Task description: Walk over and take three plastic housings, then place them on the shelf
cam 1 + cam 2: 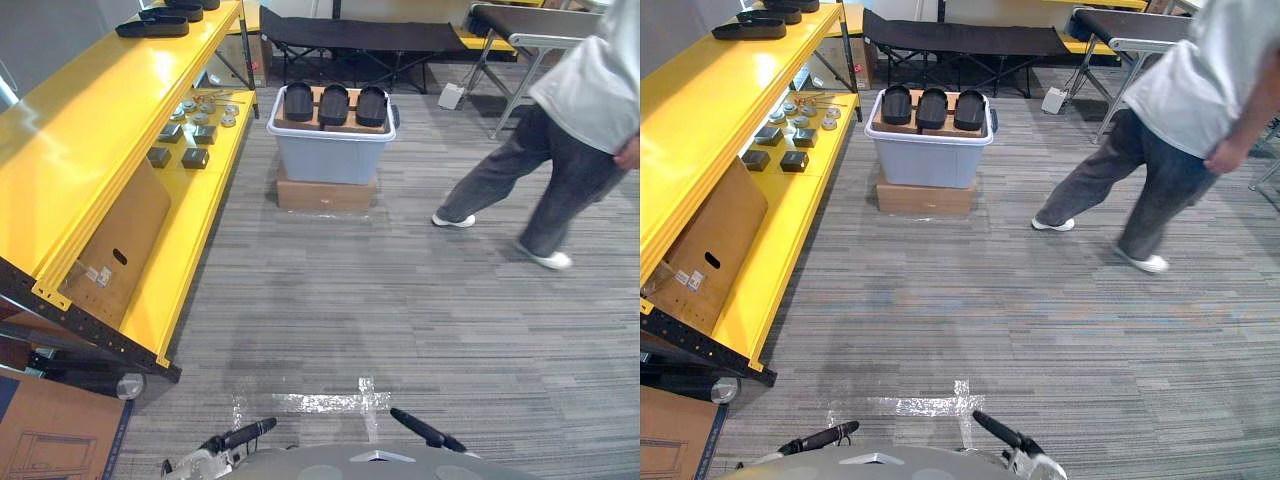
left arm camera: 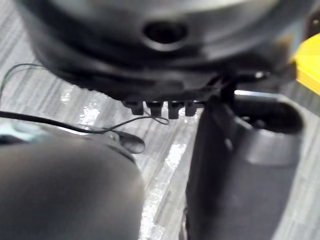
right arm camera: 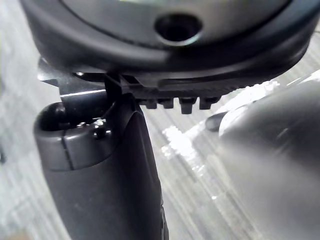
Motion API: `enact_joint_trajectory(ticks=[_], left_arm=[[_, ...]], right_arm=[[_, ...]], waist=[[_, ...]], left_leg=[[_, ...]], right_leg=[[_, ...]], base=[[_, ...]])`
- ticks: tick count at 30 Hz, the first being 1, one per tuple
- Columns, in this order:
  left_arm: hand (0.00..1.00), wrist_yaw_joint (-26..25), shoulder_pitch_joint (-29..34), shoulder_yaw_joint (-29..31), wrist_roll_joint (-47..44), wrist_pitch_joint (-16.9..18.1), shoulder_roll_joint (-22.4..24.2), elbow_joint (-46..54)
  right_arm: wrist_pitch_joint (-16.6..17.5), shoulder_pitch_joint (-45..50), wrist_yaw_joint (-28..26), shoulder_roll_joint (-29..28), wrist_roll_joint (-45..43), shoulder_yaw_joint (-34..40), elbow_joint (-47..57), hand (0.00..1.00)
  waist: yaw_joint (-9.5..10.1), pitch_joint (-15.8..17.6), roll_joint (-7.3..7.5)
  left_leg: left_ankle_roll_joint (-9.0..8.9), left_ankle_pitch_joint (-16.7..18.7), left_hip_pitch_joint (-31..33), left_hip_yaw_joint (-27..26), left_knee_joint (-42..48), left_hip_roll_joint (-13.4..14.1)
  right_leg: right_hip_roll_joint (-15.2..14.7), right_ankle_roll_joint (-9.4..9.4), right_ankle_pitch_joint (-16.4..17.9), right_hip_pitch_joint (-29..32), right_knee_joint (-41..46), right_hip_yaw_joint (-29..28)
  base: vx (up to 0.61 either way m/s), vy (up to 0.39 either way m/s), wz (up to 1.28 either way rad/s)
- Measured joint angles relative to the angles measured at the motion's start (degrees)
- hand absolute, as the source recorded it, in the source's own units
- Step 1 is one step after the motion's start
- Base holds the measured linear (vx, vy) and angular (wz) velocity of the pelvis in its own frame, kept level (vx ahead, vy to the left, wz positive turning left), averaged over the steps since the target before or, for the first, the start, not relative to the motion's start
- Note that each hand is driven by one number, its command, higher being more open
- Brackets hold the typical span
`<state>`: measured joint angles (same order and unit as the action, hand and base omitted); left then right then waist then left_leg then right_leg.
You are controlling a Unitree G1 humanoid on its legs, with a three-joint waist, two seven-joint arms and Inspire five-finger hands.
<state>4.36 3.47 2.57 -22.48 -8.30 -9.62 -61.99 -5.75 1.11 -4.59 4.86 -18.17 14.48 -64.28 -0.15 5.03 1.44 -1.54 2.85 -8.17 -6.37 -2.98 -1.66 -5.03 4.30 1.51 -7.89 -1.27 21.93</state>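
While a person (image 1: pixel 575 120) strides across the upper right of the frame, three black plastic housings (image 1: pixel 333 104) sit in a row atop a grey bin (image 1: pixel 330 152) at upper centre, yellow shelf (image 1: pixel 90 130) along the left side, left hand (image 1: pixel 243 434) and right hand (image 1: pixel 425 429) low at the bottom edge, fingers straight and released, grasping nothing.

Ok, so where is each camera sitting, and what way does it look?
Left eye view: on the head, looking down and forward at the carpet, yellow shelf, grey bin topped with three plastic housings, and a walking person; left hand and right hand peek in below.
Right eye view: beside it, same scene.
Left wrist view: on the left wrist, looking along that hand at carpet.
Right wrist view: same, right hand.
Shared: all four seem to catch the shiny tape.
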Motion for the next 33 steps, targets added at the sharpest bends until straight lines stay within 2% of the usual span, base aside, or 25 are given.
enact_joint_trajectory(ticks=[2,5,10,16,21,24,25,26,27,28,29,30,32,33], left_arm=[[1.00,0.9,-1.3,-1.3,-2.0,1.9,0.8,5.1],[1.00,3.0,-3.2,-2.2,-5.0,2.3,1.8,9.5],[1.00,4.6,-3.8,-2.2,-7.3,1.6,1.9,10.0],[1.00,5.8,-1.8,-2.0,-6.1,1.2,2.8,4.3],[1.00,6.4,-0.8,-1.6,-4.3,2.8,2.9,3.4],[1.00,7.3,-0.9,-1.8,-4.3,1.7,3.3,2.1],[1.00,7.7,-0.9,-1.8,-4.3,1.9,3.5,1.7],[1.00,8.0,-1.0,-1.7,-4.5,1.9,3.4,1.3],[1.00,8.3,-1.0,-1.7,-4.8,1.9,3.3,1.2],[1.00,9.1,-1.0,-1.8,-5.0,1.9,3.0,1.2],[1.00,9.1,-0.9,-1.7,-5.0,1.9,2.3,1.1],[1.00,8.9,-1.0,-1.7,-5.4,1.9,2.1,0.9],[1.00,8.2,-1.7,-1.7,-6.9,1.9,1.6,0.3],[1.00,8.2,-2.2,-1.6,-7.0,1.9,1.6,-0.4]], right_arm=[[2.6,-1.9,0.4,-0.3,-0.2,-4.0,4.6,1.00],[4.0,-4.2,1.3,-0.3,-0.4,-4.7,8.5,1.00],[3.2,-4.6,0.3,-0.3,-5.5,-4.3,8.6,1.00],[2.6,-1.2,-1.3,-0.9,-9.3,-2.4,5.4,1.00],[2.0,-0.2,-1.7,-1.2,-9.2,-1.4,5.0,1.00],[1.2,0.1,-1.9,-1.2,-9.2,0.8,3.8,1.00],[1.1,0.7,-2.3,-1.0,-9.2,0.8,3.7,1.00],[1.5,0.7,-2.6,-0.7,-9.2,0.9,3.9,1.00],[1.7,0.4,-2.6,-0.3,-9.2,1.0,4.0,1.00],[2.3,0.0,-3.0,-0.1,-9.3,1.1,4.4,1.00],[3.1,0.1,-3.6,-0.1,-9.8,1.2,4.4,1.00],[3.2,0.2,-3.9,-0.1,-9.8,1.2,4.2,1.00],[3.6,0.2,-4.3,-0.3,-9.7,1.2,3.4,1.00],[3.7,0.3,-4.8,-0.7,-9.5,1.2,3.1,1.00]], waist=[[0.07,0.1,-0.06],[0.03,0.1,0.09],[0.00,0.4,0.93],[-0.22,0.6,0.66],[-0.07,0.5,0.35],[-0.08,0.7,-1.25],[-0.07,0.7,-1.54],[-0.02,1.0,-1.20],[0.04,1.3,-1.00],[0.31,1.8,-1.18],[-0.09,2.2,-0.03],[-0.03,2.4,0.28],[-0.07,2.5,0.20],[-0.15,2.6,-0.21]], left_leg=[[0.34,-0.8,1.0,0.2,-0.7,0.0],[0.33,-1.2,1.6,0.1,-1.3,0.0],[-0.65,-0.6,0.8,-0.7,-1.2,0.0],[-2.70,0.8,-0.2,-2.9,0.9,0.0],[-2.64,1.0,-0.4,-4.3,2.0,0.0],[0.13,2.7,-0.4,-4.4,3.9,0.5],[1.85,3.7,-0.4,-4.5,4.0,0.4],[2.84,4.3,-0.1,-4.9,4.4,0.1],[3.24,5.0,0.0,-5.2,4.9,0.2],[3.90,5.5,-0.6,-5.8,5.2,-0.1],[4.78,5.3,-1.5,-5.8,5.8,-0.1],[4.66,5.5,-2.3,-5.7,5.8,0.2],[3.89,5.9,-3.3,-5.7,5.9,2.2],[3.22,6.3,-3.3,-5.7,5.9,3.6]], right_leg=[[0.0,0.14,-0.2,1.3,0.1,0.4],[0.0,-0.06,-0.5,2.0,0.0,0.6],[0.0,-0.04,-0.5,1.6,-0.5,0.0],[-0.4,0.15,-0.6,0.1,0.2,0.1],[-0.6,0.21,-0.6,-0.3,0.7,0.0],[-1.4,1.11,2.4,1.6,7.3,0.0],[-2.7,1.65,5.1,4.2,13.4,0.0],[-4.8,2.37,6.8,8.2,22.1,-0.1],[-6.0,1.99,6.9,10.8,27.6,0.1],[-9.1,-0.69,5.9,16.1,38.9,0.5],[-11.7,-2.45,6.0,19.0,46.1,1.6],[-12.0,-2.90,6.4,19.3,46.8,2.0],[-9.5,-2.22,7.2,18.8,40.0,2.0],[-6.4,-0.91,6.3,18.4,30.4,0.9]], base=[[-0.07,-0.008,0.05],[-0.03,0.000,0.01],[0.04,0.011,-0.06],[0.04,0.016,-0.05],[-0.03,0.002,-0.04],[-0.05,0.026,0.03],[-0.07,0.063,-0.03],[-0.08,0.067,-0.10],[-0.10,0.065,-0.24],[-0.09,0.055,-0.15],[-0.05,0.049,-0.10],[0.00,0.000,0.00],[0.07,-0.014,-0.06],[0.15,-0.073,-0.14]])
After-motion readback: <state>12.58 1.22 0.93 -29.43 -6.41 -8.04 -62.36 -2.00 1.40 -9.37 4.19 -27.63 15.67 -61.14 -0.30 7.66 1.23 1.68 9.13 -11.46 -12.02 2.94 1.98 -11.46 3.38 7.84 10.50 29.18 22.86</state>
